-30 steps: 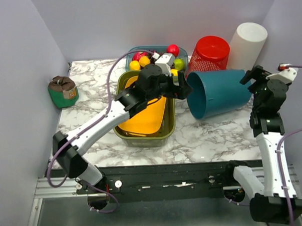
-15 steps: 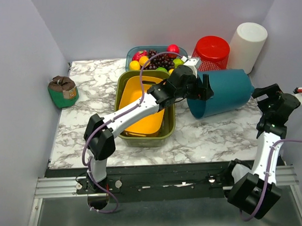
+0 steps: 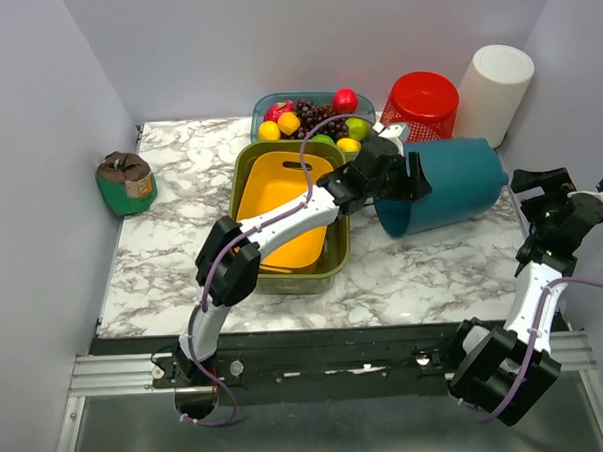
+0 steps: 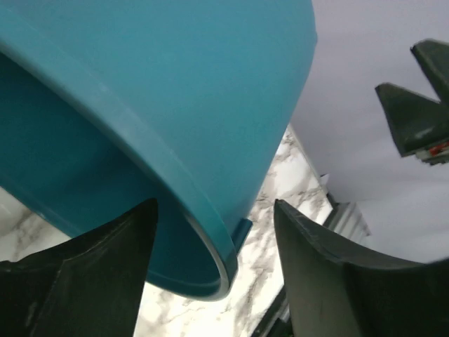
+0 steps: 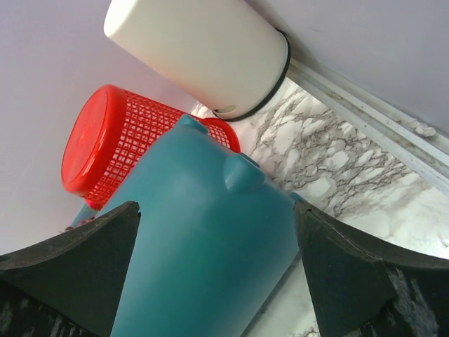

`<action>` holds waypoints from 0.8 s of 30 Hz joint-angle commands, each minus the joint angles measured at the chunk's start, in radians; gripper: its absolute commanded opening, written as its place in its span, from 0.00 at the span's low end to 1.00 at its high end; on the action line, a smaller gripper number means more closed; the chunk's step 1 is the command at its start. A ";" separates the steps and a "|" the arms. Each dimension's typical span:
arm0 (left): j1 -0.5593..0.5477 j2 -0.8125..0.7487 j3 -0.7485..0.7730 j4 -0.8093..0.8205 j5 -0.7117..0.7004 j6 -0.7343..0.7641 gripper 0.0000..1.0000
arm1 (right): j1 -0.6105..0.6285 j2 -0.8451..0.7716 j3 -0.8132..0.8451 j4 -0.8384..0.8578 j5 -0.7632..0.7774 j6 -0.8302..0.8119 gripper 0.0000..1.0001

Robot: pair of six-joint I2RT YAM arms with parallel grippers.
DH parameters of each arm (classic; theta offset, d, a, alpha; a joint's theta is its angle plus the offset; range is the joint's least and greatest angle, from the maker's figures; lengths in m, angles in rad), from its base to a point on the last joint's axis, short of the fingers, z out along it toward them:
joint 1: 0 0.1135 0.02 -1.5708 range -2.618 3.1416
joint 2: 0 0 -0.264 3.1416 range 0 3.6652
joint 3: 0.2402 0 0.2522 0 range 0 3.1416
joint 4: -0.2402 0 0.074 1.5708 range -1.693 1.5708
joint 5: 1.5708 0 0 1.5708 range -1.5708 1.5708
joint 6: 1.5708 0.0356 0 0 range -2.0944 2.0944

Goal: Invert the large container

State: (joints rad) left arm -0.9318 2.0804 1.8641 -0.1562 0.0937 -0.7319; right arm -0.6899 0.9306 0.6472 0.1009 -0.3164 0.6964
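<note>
The large teal container (image 3: 450,184) lies on its side on the marble table, mouth to the left, base to the right. My left gripper (image 3: 404,176) is at its rim and open. In the left wrist view (image 4: 214,210) one finger is inside the mouth and the other outside, with the teal rim (image 4: 210,239) between them and a gap on the outer side. My right gripper (image 3: 542,190) is open and empty, apart from the base at the right. In the right wrist view (image 5: 217,210) the container's side (image 5: 210,239) shows between the spread fingers.
A red mesh basket (image 3: 423,106) and a white cylinder (image 3: 495,82) stand upside down just behind the container. An olive bin holding a yellow tray (image 3: 291,216) is to its left, a fruit tray (image 3: 312,115) behind that. A green pouch (image 3: 126,182) sits far left.
My left arm has stretched right and brought its open gripper onto the container's rim. My right gripper has pulled back to the right, away from the base. The container has barely moved.
</note>
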 commanded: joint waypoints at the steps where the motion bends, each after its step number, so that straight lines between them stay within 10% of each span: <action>1: 0.017 0.035 0.021 0.095 0.087 -0.049 0.60 | -0.022 0.028 -0.024 0.071 -0.073 0.041 0.97; 8: 0.054 -0.062 -0.181 0.195 0.115 -0.092 0.19 | -0.077 0.091 -0.072 0.193 -0.202 0.146 0.93; 24: 0.079 -0.226 -0.446 0.230 0.253 -0.049 0.14 | -0.079 0.079 -0.167 0.375 -0.231 0.259 0.90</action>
State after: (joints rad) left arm -0.8589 1.9018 1.4731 0.1131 0.2729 -0.8124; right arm -0.7612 0.9718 0.5064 0.3515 -0.4778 0.8955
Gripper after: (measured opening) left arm 0.202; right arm 0.907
